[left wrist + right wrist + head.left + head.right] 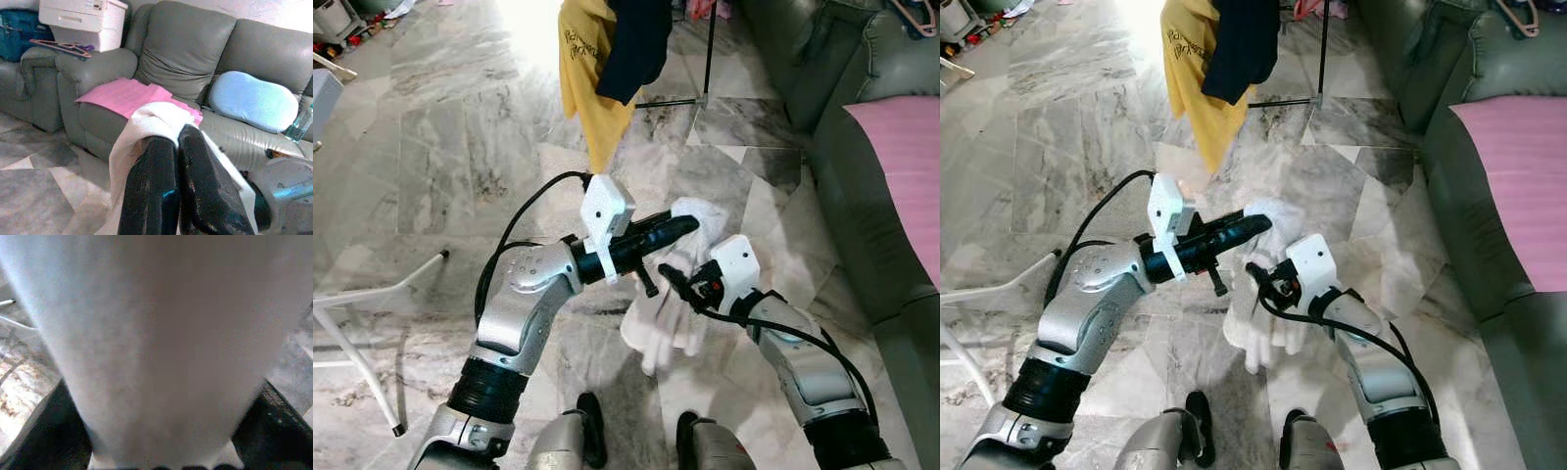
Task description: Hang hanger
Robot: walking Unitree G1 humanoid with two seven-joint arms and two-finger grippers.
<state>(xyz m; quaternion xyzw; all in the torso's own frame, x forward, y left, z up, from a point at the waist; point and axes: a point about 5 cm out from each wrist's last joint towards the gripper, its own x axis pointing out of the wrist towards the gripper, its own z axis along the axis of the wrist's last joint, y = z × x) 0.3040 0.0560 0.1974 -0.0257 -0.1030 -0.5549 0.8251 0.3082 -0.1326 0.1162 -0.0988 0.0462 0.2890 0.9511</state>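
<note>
**White garment held between both arms above the marble floor**

Both silver arms reach in from the lower edge of the head views and meet over a white garment that hangs in folds between them. Left gripper points toward the sofa, its jaws pressed together with the cloth draped over their tips; its wrist view shows the fabric lying across the two black fingers. Right gripper sits just beside it, against the cloth; whether its jaws are spread or pinching cannot be told, as pale fabric lies blurred right before its wrist camera. Ahead, a yellow shirt and a dark garment hang from a black stand. On the grey sofa arm lies a pink hanger, well apart from both grippers, near a pink cloth on the seat.
</note>
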